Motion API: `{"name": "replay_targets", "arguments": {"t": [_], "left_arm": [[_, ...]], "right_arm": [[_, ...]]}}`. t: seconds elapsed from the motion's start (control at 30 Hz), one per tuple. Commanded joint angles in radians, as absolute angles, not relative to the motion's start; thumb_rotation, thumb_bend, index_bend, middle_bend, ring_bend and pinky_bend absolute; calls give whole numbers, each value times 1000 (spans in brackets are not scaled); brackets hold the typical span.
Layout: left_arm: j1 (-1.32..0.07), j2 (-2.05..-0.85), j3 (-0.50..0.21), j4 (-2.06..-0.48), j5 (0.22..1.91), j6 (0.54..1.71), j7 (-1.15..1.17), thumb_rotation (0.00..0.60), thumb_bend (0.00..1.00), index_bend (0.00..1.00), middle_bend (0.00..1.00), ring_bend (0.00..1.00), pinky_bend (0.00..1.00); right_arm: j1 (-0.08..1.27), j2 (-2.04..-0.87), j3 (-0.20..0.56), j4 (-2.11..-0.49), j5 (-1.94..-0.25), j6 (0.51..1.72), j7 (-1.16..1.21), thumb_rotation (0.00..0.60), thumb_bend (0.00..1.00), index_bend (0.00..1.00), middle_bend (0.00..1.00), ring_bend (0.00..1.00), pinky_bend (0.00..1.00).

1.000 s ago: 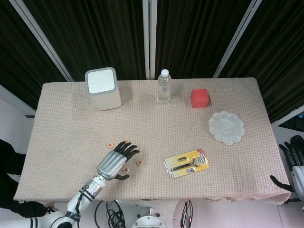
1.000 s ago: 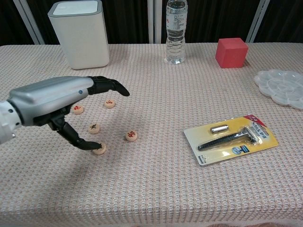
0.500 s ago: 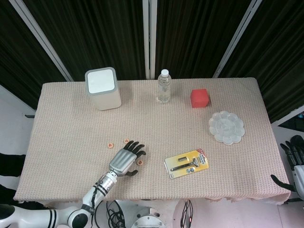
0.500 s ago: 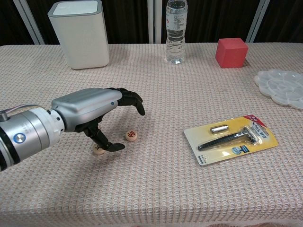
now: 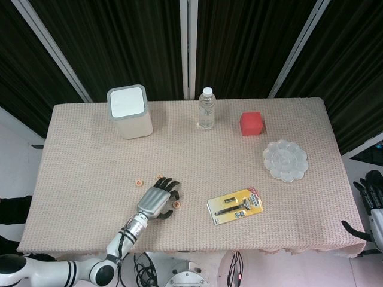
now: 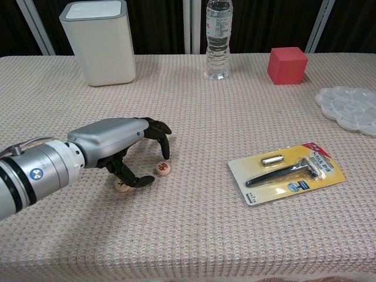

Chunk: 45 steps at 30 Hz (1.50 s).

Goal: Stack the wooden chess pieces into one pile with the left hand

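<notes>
Small round wooden chess pieces lie on the woven tablecloth near its front left. In the chest view one with a red mark (image 6: 163, 168) sits just below the curled fingertips (image 6: 164, 151) of my left hand (image 6: 120, 143). Another piece (image 6: 122, 187) lies under the thumb. The hand hovers palm down, fingers bent and apart, nothing held between them. The head view shows the left hand (image 5: 157, 200) with a piece (image 5: 178, 204) at its right side and two pieces (image 5: 139, 182) (image 5: 159, 177) beyond it. My right hand (image 5: 370, 197) hangs off the table's right edge, fingers spread and empty.
A packaged razor (image 6: 286, 171) lies right of the pieces. At the back stand a white box (image 6: 100, 41), a water bottle (image 6: 217, 39) and a red cube (image 6: 287, 64). A clear paint palette (image 6: 351, 108) sits at the far right.
The left hand has moved right across the pieces and lowered. Its fingers have curled down toward the red-marked piece, and the thumb has swung in beside the front piece.
</notes>
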<state>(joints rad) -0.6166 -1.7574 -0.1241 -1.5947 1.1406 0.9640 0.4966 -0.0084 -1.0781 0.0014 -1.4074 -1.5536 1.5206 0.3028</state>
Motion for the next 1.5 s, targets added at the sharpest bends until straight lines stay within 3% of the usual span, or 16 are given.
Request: {"name": "replay_targets", "arguments": {"t": [0.03, 0.77, 1.13, 1.5], "left_arm": [[-619, -1757, -116, -1583, 1158, 972, 479, 600, 313, 438, 101, 0, 0], [-637, -1780, -94, -1526, 1194, 971, 387, 600, 315, 447, 103, 0, 0], [-642, -1787, -94, -1513, 1214, 979, 354, 600, 324, 510, 106, 0, 0], [-636, -1643, -160, -1589, 1168, 1031, 396, 600, 331, 512, 107, 0, 0]], "right_arm": [[-7, -1082, 2, -1400, -1556, 1520, 305, 600, 123, 0, 0, 0, 0], [-4, -1081, -1, -1400, -1544, 1496, 291, 600, 140, 0, 0, 0, 0], [-5, -1081, -1, -1393, -1544, 1494, 298, 600, 141, 0, 0, 0, 0], [-8, -1069, 2, -1399, -1546, 1503, 308, 600, 141, 0, 0, 0, 0]]}}
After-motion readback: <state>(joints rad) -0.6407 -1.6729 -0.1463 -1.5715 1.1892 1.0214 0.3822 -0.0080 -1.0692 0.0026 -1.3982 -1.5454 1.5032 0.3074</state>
